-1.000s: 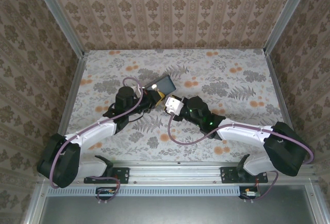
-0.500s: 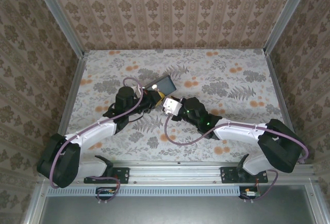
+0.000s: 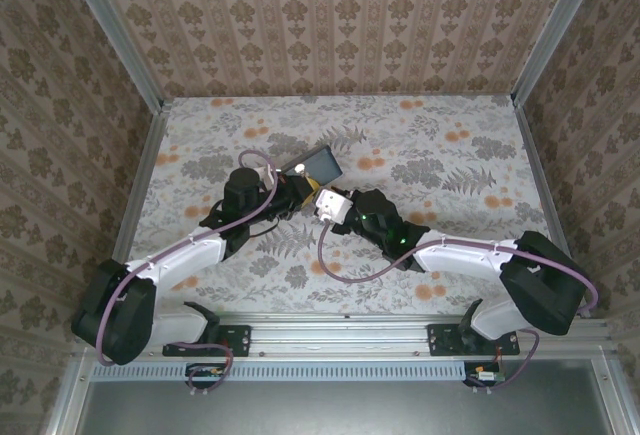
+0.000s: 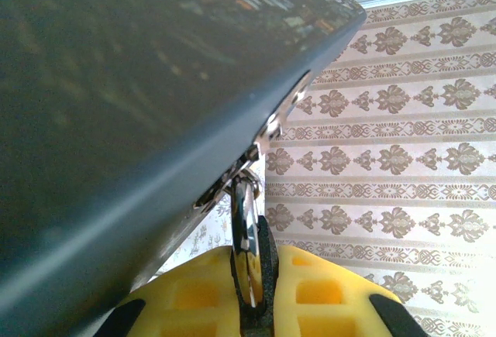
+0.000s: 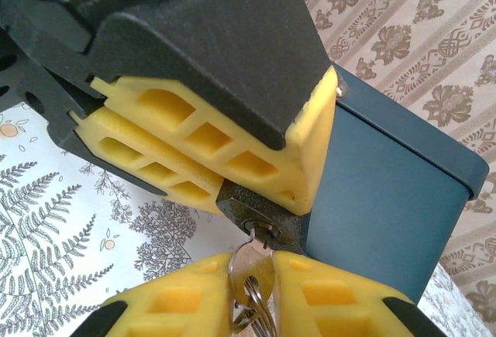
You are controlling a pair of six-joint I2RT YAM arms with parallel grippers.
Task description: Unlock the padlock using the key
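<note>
The dark padlock (image 5: 262, 214) hangs from the blue-grey box (image 5: 380, 190) and sits clamped between the yellow pads (image 5: 209, 147) of my left gripper (image 3: 299, 193). A silver key (image 5: 253, 263) on a ring is pushed into the keyhole in the padlock's bottom face, and my right gripper (image 5: 253, 276) is closing on its bow. In the left wrist view my left gripper (image 4: 249, 279) is shut on the padlock (image 4: 246, 232), whose shiny shackle runs up to the latch of the box (image 4: 116, 81). From above, my right gripper (image 3: 316, 198) meets the left one just below the box (image 3: 318, 164).
The box stands tilted near the middle of the floral table (image 3: 450, 165). Patterned walls (image 3: 330, 25) close in the back and both sides. Both forearms cross the near half of the table, with purple cables looping beside them.
My right gripper has crept left toward the left gripper, closing the gap at the padlock. The left arm and the box have stayed still.
</note>
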